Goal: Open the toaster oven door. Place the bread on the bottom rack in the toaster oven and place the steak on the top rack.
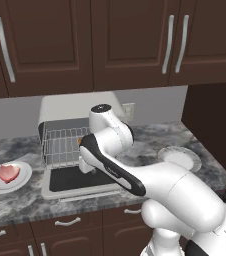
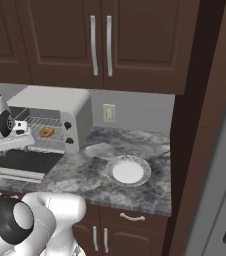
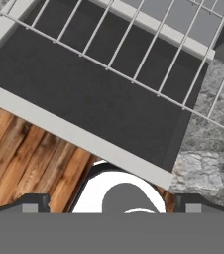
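Observation:
The light grey toaster oven [image 1: 75,106] stands at the back of the counter with its door [image 1: 77,180] dropped flat, dark glass up. Silver wire racks [image 1: 61,145] show inside. The small golden-brown bread [image 2: 47,132] lies on a rack inside the oven; I cannot tell which rack. The pinkish-red steak [image 1: 8,172] rests on a white plate [image 1: 24,181] left of the oven. My gripper [image 3: 113,207] hangs above the open door [image 3: 84,94], looking down on its glass. It is open, its fingertips [image 3: 32,204] wide apart with nothing between them.
A bare white plate [image 2: 128,171] sits on the marble counter [image 2: 85,170] right of the oven. Dark cabinets [image 1: 125,40] hang overhead and a tall dark panel [image 2: 200,125] closes the right side. A wall outlet [image 2: 109,113] is behind the oven.

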You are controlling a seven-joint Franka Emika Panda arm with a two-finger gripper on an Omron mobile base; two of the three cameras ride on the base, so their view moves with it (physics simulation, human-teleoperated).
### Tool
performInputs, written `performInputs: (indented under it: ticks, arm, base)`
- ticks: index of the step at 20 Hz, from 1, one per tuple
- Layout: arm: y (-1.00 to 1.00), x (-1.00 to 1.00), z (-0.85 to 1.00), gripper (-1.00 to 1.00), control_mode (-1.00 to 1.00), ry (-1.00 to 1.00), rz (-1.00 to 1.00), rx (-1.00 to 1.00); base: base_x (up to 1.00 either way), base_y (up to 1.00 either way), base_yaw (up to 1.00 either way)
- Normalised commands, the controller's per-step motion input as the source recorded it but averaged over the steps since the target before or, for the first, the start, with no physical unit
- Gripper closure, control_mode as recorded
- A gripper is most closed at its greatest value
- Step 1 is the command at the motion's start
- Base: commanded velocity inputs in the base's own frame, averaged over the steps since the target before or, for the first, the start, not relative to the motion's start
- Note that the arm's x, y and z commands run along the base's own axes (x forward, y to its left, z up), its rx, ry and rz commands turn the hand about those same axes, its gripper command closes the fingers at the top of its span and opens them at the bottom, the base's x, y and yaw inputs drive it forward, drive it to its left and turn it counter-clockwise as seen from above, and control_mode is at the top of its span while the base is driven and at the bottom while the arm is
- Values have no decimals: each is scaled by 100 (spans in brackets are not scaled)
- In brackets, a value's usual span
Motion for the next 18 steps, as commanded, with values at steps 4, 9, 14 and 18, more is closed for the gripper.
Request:
performInputs:
  ticks: [4,9,14,18]
  arm:
    - [0,0,0,-100,100,0,0,0]
    - [0,0,0,-100,100,0,0,0]
    - [0,0,0,-100,100,0,0,0]
    - [0,0,0,-100,100,0,0,0]
  base:
    - [-10,0,0]
    - [-36,15,-3]
    - [-4,59,-11]
    - [-3,66,-3]
